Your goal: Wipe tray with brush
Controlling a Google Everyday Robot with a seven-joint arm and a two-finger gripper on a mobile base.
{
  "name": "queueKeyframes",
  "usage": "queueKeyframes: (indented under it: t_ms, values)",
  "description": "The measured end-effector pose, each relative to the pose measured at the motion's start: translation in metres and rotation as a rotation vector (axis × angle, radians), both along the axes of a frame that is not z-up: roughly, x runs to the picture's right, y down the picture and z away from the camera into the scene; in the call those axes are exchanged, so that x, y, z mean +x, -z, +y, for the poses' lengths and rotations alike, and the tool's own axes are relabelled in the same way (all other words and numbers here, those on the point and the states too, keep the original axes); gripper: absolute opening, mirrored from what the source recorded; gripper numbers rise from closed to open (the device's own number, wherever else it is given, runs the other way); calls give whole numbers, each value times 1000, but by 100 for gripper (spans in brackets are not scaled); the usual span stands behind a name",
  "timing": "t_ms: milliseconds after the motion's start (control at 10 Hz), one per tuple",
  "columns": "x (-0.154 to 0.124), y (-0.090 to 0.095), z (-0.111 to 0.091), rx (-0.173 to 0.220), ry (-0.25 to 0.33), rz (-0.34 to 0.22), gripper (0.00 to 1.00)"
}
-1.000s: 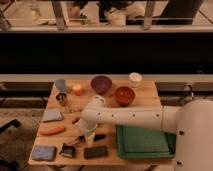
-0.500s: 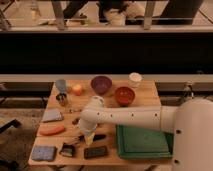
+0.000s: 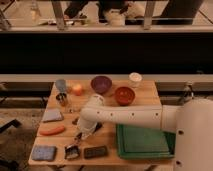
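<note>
Over the last second the gripper (image 3: 81, 134) has stayed just above the brush (image 3: 71, 150), which lies at the front edge of the table (image 3: 147, 92) between a blue sponge (image 3: 43, 152) and a black block (image 3: 96, 151). The pick-up seems near, and the green tray (image 3: 145, 142) is not yet wiped. Whether the gripper is spread or clamped cannot be told, and the robot's body (image 3: 197, 135) hides the tray's right end.

The gripper (image 3: 78, 138) hangs at near left, hemmed by a flat black rectangular block (image 3: 96, 151) on its right and a blue sponge (image 3: 43, 152) on its left. The white arm (image 3: 130, 117) overhangs the far-left corner of the large green plastic tray (image 3: 145, 143); the tray floor is open.
</note>
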State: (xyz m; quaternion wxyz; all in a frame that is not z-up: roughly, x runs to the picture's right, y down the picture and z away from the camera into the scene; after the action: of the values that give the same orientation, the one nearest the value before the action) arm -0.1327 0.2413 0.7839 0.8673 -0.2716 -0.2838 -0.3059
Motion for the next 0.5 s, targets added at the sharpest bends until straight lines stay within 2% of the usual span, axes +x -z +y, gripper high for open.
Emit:
queueKeyframes:
  t_ms: [500]
  values:
    - [-5,34,-22,47,-48,-20,0]
